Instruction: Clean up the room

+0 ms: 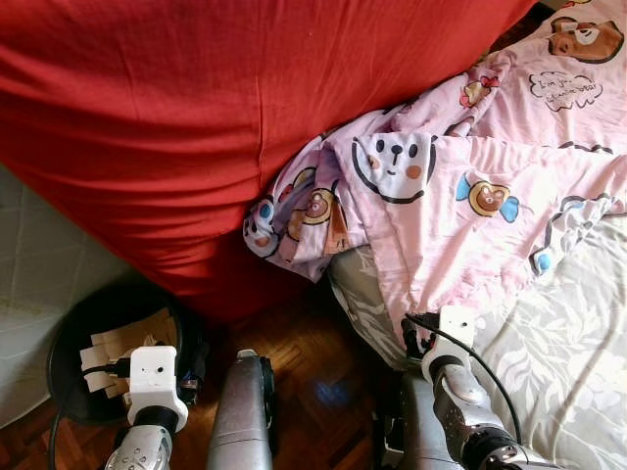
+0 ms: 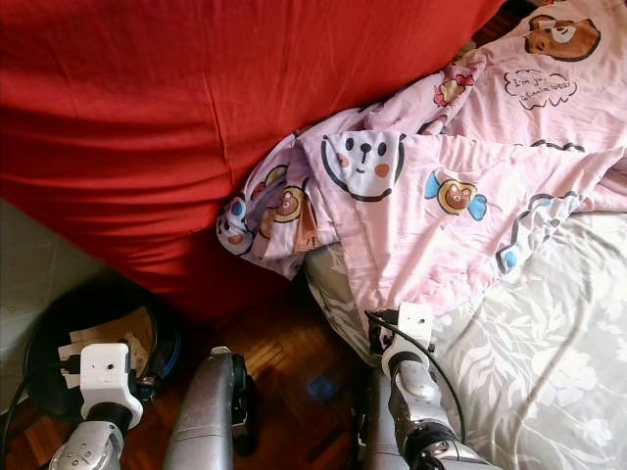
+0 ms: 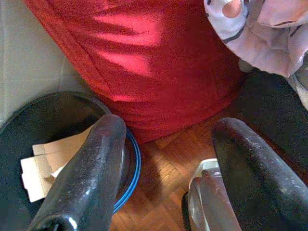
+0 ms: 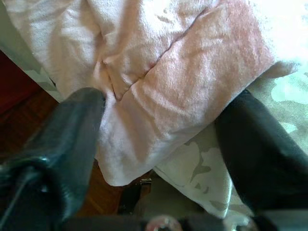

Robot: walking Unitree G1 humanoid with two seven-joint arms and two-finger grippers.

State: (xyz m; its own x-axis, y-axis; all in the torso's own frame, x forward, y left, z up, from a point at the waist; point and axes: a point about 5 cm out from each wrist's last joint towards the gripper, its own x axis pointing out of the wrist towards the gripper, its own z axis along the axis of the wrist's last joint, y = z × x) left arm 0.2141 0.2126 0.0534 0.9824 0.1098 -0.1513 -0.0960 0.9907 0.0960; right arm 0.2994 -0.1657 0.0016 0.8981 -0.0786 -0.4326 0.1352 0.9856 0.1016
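Pink blanket (image 1: 470,186) drapes the grey bedsheet (image 1: 568,343) under the spread-fingered right gripper (image 4: 159,139); left gripper (image 3: 166,163) likewise apart.

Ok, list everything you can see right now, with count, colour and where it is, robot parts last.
Beanbag: one, red, large, on the floor ahead, against the bed.
Blanket: one, pink with cartoon bears, crumpled over the bed's edge, touching the beanbag.
Bed sheet: one, grey with a pale leaf print, on the right.
Bin: one, black, round, on the floor at the left.
Cardboard pieces: a few, tan, inside the bin.
Parquet floor: brown wood, between bin and bed.
Left tool: black fingers apart, above the bin's rim.
Right tool: black fingers apart, at the blanket's hanging edge.
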